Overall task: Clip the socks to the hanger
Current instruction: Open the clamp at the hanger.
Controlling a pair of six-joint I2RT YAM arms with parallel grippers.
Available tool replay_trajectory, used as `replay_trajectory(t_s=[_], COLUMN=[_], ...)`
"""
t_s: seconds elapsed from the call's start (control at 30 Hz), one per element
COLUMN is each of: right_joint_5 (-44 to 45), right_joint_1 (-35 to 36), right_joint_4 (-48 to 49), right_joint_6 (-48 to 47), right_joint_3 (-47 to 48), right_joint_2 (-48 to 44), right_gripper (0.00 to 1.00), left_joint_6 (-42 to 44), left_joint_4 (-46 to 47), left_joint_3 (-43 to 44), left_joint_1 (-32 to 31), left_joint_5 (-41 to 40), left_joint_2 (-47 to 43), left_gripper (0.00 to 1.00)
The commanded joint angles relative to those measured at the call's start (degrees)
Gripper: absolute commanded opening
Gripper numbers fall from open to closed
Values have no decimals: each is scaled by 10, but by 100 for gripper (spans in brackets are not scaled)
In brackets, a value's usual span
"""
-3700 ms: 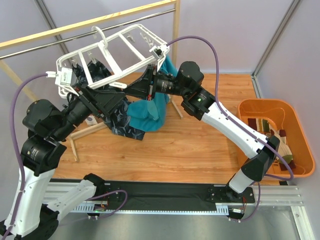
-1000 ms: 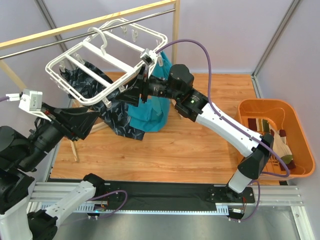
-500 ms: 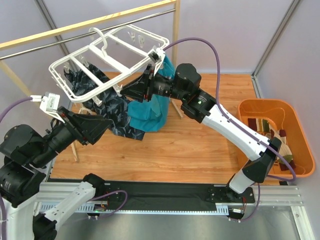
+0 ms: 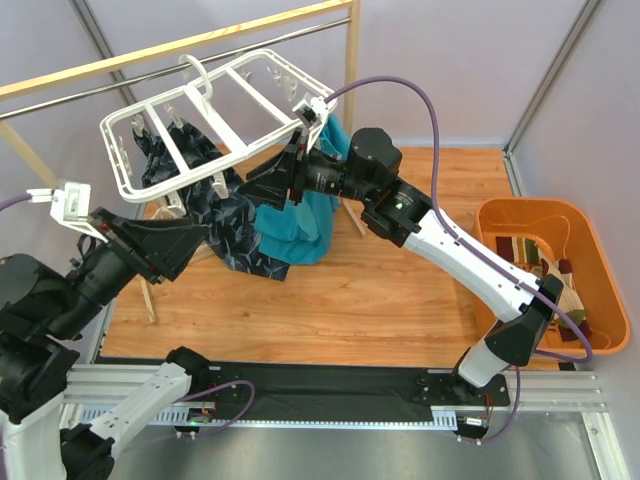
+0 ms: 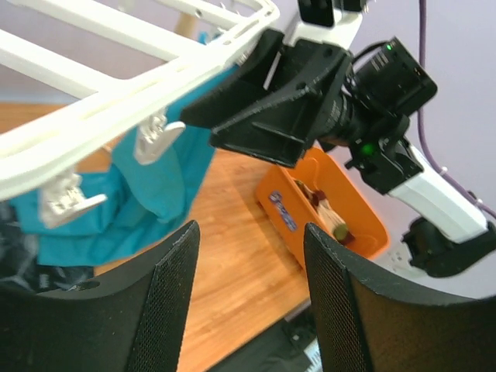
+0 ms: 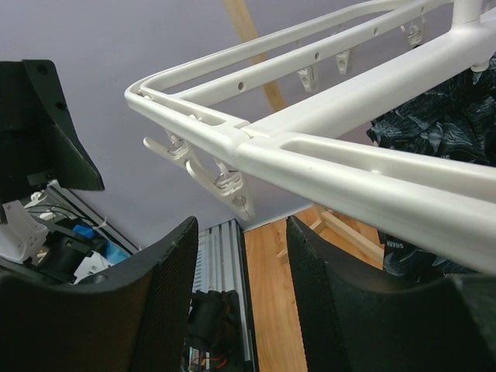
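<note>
Left fingers [image 5: 167, 302] and right fingers [image 6: 167, 294] stand parted and empty below the tilted hanger [image 6: 364, 178]. We judge the socks [image 4: 520, 248], lying in the orange bin [image 4: 530, 206], must be fetched first, gripped by a cuff.

One white hanger [image 6: 349, 174]. One teal cloth [image 4: 300, 225], one dark navy patterned cloth [image 4: 235, 240], one wooden rack [image 4: 352, 60], one orange bin [image 4: 505, 222]. Two arms. The socks [image 4: 545, 270] overlap in the bin; their number cannot be told.
</note>
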Motion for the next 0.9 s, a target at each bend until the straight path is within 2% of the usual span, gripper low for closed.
replay_trajectory(t_s=[0.0, 0.2, 0.37, 0.5, 0.7, 0.87], right_joint_5=[14, 84, 109, 159, 214, 286], right_joint_1=[18, 36, 44, 65, 94, 121], right_joint_4=[-17, -76, -99, -105, -73, 6], right_joint_6=[-38, -96, -125, -170, -221, -245], right_joint_3=[14, 28, 14, 1, -13, -59], right_joint_2=[3, 1, -11, -19, -18, -28], right_gripper=[52, 57, 61, 64, 65, 61], left_joint_6=[49, 90, 133, 139, 127, 123], left_joint_4=[-39, -91, -86, -72, -51, -45], left_joint_3=[42, 78, 72, 73, 64, 64], left_joint_1=[0, 0, 0, 0, 0, 0], left_joint_5=[-77, -117, -167, -156, -132, -123], left_joint_2=[-7, 0, 2, 12, 18, 20], left_gripper=[63, 64, 64, 64, 64, 64])
